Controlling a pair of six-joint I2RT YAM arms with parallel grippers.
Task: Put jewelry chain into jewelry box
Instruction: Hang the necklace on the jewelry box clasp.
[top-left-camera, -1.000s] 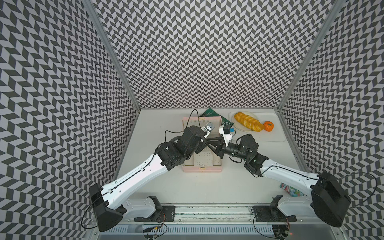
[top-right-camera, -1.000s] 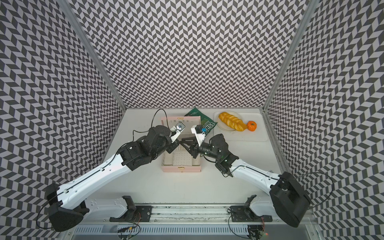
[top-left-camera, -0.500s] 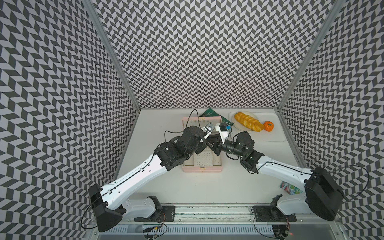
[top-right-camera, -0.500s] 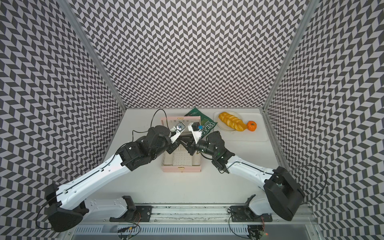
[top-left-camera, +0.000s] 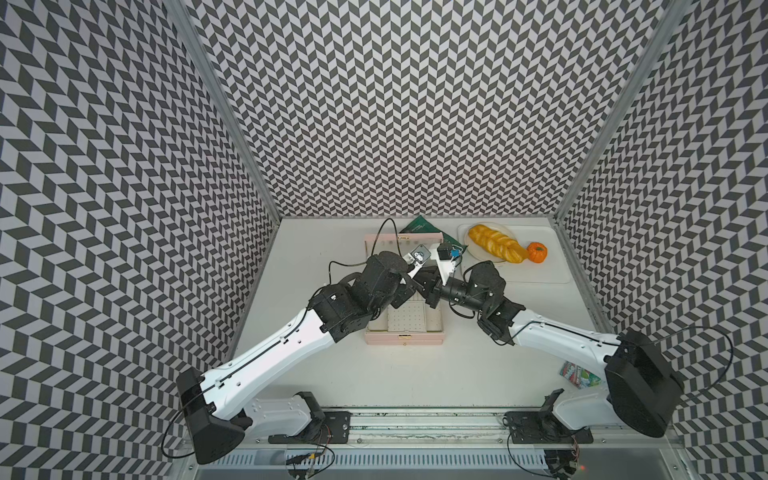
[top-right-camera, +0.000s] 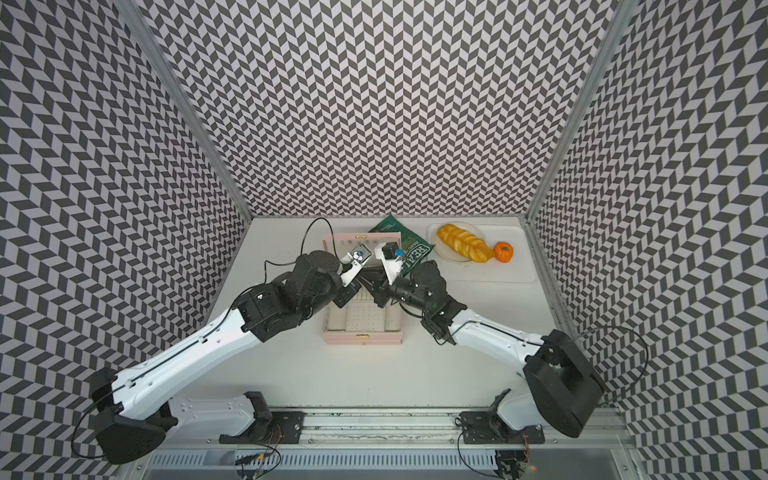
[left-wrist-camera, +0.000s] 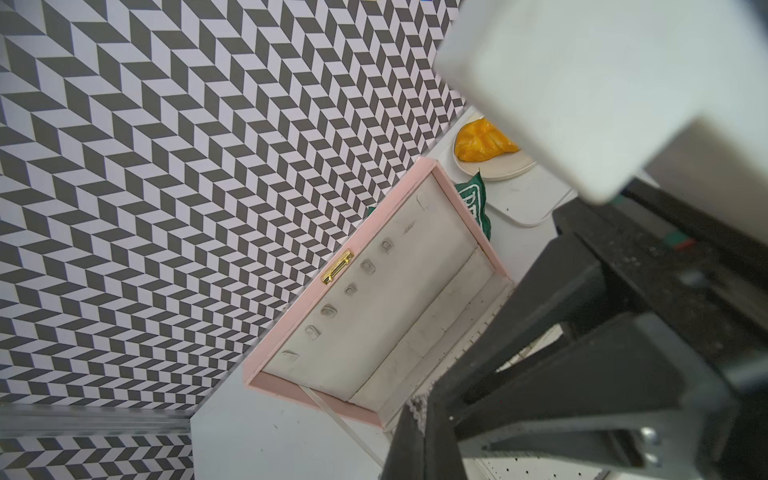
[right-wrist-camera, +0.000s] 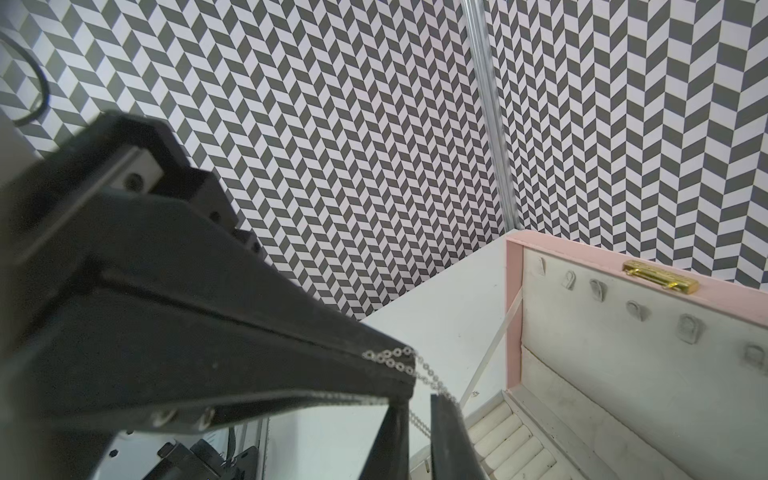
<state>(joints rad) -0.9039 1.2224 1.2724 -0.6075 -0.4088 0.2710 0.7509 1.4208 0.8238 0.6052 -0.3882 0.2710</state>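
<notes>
The pale pink jewelry box (top-left-camera: 403, 337) (top-right-camera: 362, 337) lies open mid-table, its lid (left-wrist-camera: 374, 316) (right-wrist-camera: 623, 353) laid back with hooks and a gold clasp. Both grippers meet high above its rear half. My left gripper (left-wrist-camera: 419, 419) (top-left-camera: 409, 282) is shut on the fine silvery jewelry chain (left-wrist-camera: 417, 409) (right-wrist-camera: 388, 357), which drapes over its tip. From there a strand runs down into the narrow gap between the fingers of my right gripper (right-wrist-camera: 419, 436) (top-left-camera: 426, 286), which stand slightly apart. In both top views the chain is too fine to see.
A plate with braided bread (top-left-camera: 496, 243) and a small orange pumpkin (top-left-camera: 537, 252) sit on a white tray (top-left-camera: 536, 272) at the back right. A green packet (top-left-camera: 419, 226) lies behind the box lid. A colourful packet (top-left-camera: 575, 374) lies under the right arm.
My right arm has moved only slightly at the left gripper's tip, and its jaws have narrowed around the hanging chain. The left arm has held still with the chain.
</notes>
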